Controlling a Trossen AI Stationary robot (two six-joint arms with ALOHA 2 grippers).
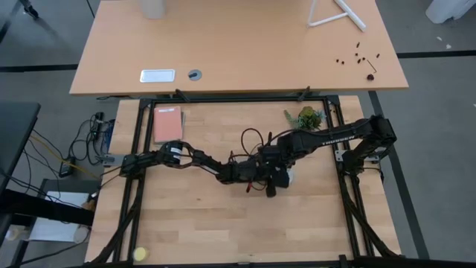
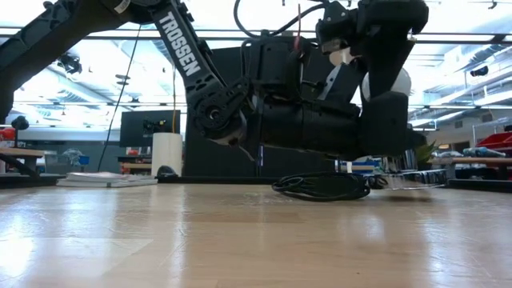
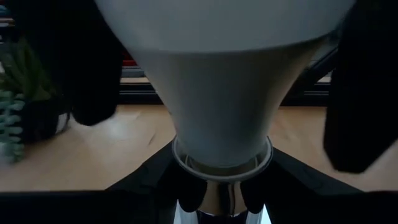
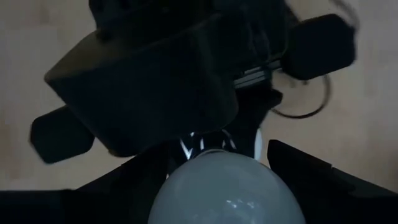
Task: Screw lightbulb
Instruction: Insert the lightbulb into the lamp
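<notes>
Pale wooden counter (image 1: 193, 216) under a bright workshop. The lightbulb (image 4: 225, 191), white and pear-shaped, is gripped between my right fingers (image 4: 311, 168). My left fingers (image 3: 221, 196) hold the socket at its base.

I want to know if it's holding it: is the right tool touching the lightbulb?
Touching. The right wrist view shows the right tool with its fingers pressed against the lightbulb.

— What's my right wrist camera giving me?

— I see the bulb (image 4: 225, 190), white and rounded, between my right gripper's (image 4: 227, 186) dark fingers (image 4: 323, 180), which close on it. Beyond it sits the left gripper (image 4: 149, 93), bulky and black, over pale tabletop (image 4: 37, 37), with a cord (image 4: 311, 109) looping beside.
</notes>
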